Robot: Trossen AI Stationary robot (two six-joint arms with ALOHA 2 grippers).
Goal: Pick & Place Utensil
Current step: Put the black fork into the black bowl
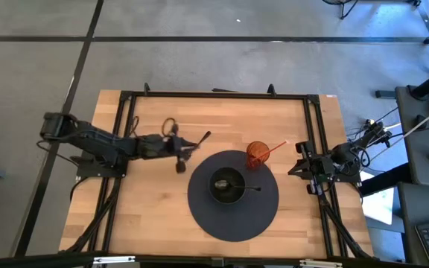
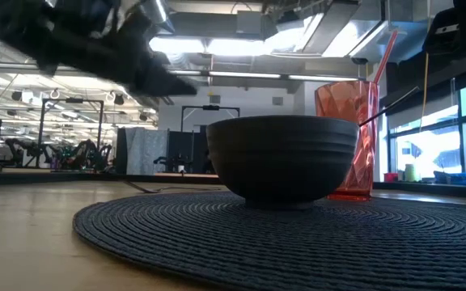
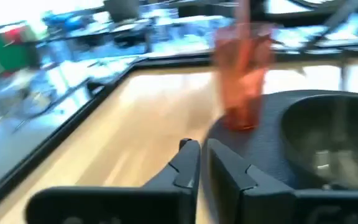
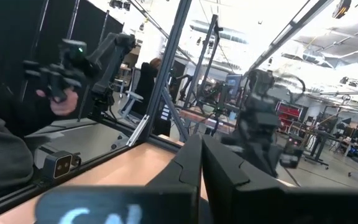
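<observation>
**One utensil in the bowl, two grippers holding nothing**

The left gripper (image 3: pixel 202 147) hangs above the bare wood of the desk (image 1: pixel 147 216), just off the edge of the round woven placemat (image 1: pixel 207 217). Its fingers are drawn almost together, with only a slit between them and nothing in it. It points toward the orange tumbler (image 1: pixel 257 154), which has a straw in it and stands on the mat's far rim.

Beyond the mat's edge, at its middle, sits the dark bowl (image 1: pixel 214 192). The utensil (image 1: pixel 253 189), a spoon by the look of it, lies inside. Its head is down in the hollow and its thin handle leans over the rim on the side facing the right arm.

The utensil looks light, stiff and narrow, and probably smooth enough to twist in a loose pinch. The exposed handle just outside the rim seems the best place to grip it, squarely across its width. The head lies too low against the bowl wall to reach.

The bowl may slide or tip if nudged, and the tumbler is near.

The right gripper (image 4: pixel 201 143) waits closed and empty at the desk's right edge.
</observation>
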